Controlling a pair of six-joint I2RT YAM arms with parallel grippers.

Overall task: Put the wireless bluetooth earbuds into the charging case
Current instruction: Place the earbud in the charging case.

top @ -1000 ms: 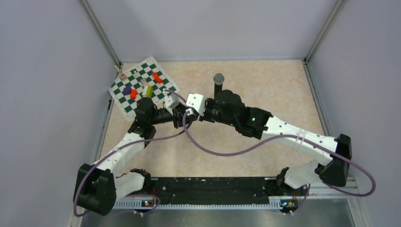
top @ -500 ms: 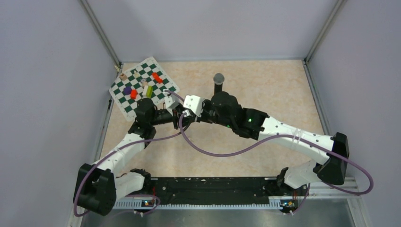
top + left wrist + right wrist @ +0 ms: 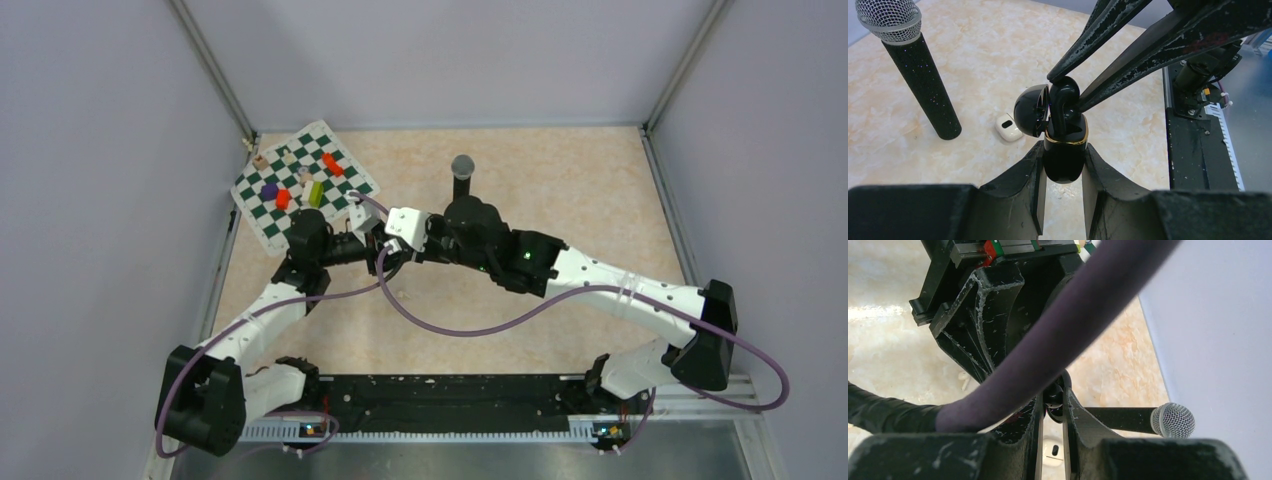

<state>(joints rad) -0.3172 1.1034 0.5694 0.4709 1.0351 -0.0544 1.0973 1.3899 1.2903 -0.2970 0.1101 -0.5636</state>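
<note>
L claw [image 3: 1063, 149] clamped on black case [image 3: 1064, 169], lid open, upright. R claw [image 3: 1066, 90] pinching black bud [image 3: 1058, 106], stem in case mouth. White bud [image 3: 1008, 128] on table [image 3: 998, 45] nr mic [image 3: 918, 75].

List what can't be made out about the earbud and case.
- Left wrist view: how deep the black earbud sits in the charging case; black on black.
- Top view: both, hidden under a wrist camera.
- Right wrist view: the case, mostly behind the purple cable.
- Other earbuds: only two white earbuds show.
</note>
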